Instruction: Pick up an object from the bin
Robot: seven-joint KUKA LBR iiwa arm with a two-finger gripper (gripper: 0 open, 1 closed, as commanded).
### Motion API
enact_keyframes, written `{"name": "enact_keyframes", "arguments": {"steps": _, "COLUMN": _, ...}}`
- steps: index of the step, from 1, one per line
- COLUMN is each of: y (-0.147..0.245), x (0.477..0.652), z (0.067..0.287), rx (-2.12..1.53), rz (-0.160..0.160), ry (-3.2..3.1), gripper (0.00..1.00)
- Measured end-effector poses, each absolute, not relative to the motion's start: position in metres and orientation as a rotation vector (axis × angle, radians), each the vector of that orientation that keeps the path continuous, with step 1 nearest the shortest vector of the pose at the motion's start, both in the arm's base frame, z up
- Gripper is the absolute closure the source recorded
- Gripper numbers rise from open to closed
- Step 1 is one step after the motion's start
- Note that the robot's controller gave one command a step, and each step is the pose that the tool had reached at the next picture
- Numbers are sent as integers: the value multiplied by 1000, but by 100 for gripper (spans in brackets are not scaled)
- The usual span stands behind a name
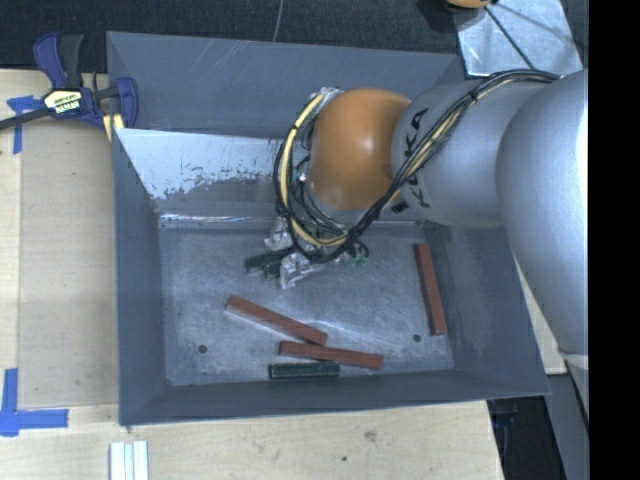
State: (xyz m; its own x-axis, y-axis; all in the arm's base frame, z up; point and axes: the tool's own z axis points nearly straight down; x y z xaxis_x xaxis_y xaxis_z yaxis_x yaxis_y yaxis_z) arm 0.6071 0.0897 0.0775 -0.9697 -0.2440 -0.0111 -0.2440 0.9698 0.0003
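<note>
Seemingly, a dark green stick point(262, 262) lies just beside the claw point(292, 266).

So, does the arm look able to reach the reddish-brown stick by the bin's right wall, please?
Probably yes: that stick lies alone on the bin floor, nothing on it, well apart from the other sticks, though close to the wall.

Arm comes in from the right, orange wrist cover point(350, 153) over the bin's point(140, 298) back half. Gripper point(291, 264) low near floor centre, small dark green piece point(260, 262) right at it; contact unclear. Diagonal brown stick point(275, 320) lies nearer the front. Front brown stick point(331, 355) just beside dark green stick point(304, 371) by the front wall. Right brown stick point(431, 288) lies well apart.
</note>
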Motion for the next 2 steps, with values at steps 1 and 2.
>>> {"name": "enact_keyframes", "arguments": {"steps": 1, "y": 90, "x": 607, "z": 78, "rx": -385, "rz": 3, "ry": 3107, "gripper": 100}}
{"name": "enact_keyframes", "arguments": {"steps": 2, "y": 71, "x": 590, "z": 240, "rx": -397, "rz": -1, "ry": 3107, "gripper": 100}}
